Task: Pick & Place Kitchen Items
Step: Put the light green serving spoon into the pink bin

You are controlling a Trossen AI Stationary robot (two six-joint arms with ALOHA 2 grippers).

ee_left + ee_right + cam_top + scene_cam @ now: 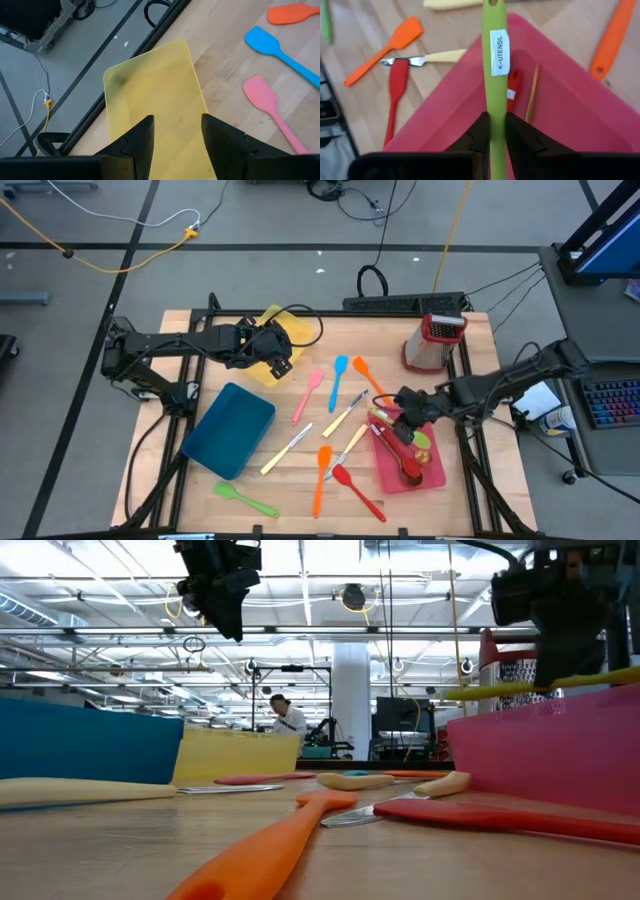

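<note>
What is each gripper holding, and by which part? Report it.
The right gripper holds a green utensil by its handle, fingers pinching the shaft, above the red tray. The left gripper holds nothing, open over the yellow tray.

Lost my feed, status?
Right gripper shut on green utensil, over red tray. Left gripper open, empty, above yellow tray. Nothing blocking.

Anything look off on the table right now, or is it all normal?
Nothing spilled or broken. The yellow tray hangs over the table's far edge under the open left gripper. The right gripper holds a green utensil over the pink tray; loose utensils lie scattered mid-table.
</note>
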